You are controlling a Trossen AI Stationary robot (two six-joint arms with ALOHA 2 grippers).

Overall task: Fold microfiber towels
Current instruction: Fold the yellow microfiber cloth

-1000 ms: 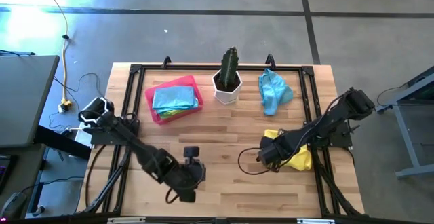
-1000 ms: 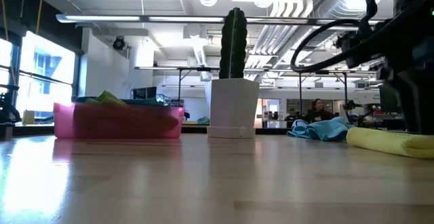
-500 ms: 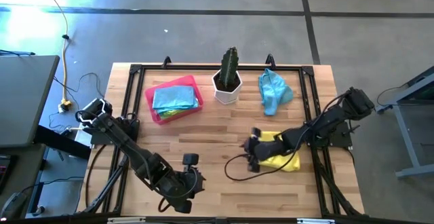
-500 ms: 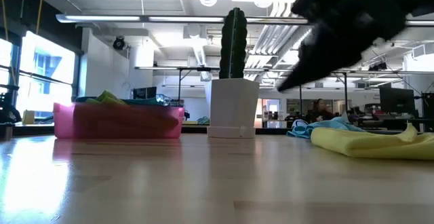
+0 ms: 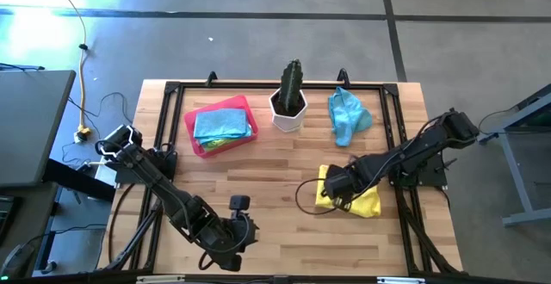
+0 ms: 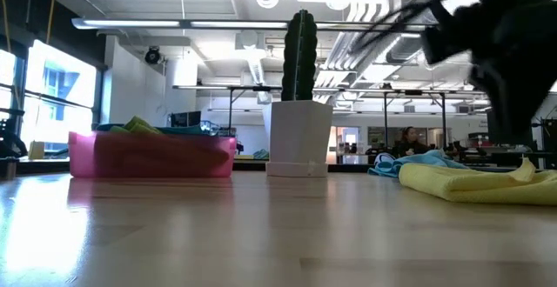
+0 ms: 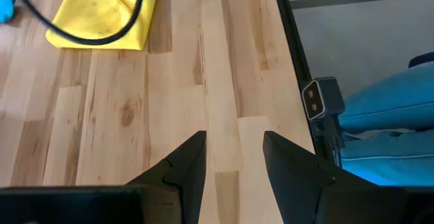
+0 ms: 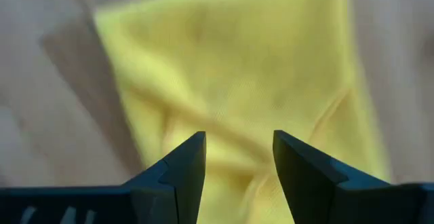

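While both grippers gape empty, cactus [image 5: 290, 95] and tray [image 5: 191, 130] sit left of the loose towels [image 5: 349, 116].

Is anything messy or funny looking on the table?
Yes. The light blue towel lies crumpled in a heap beside the cactus pot, not flat. The yellow towel under the right gripper is wrinkled too.
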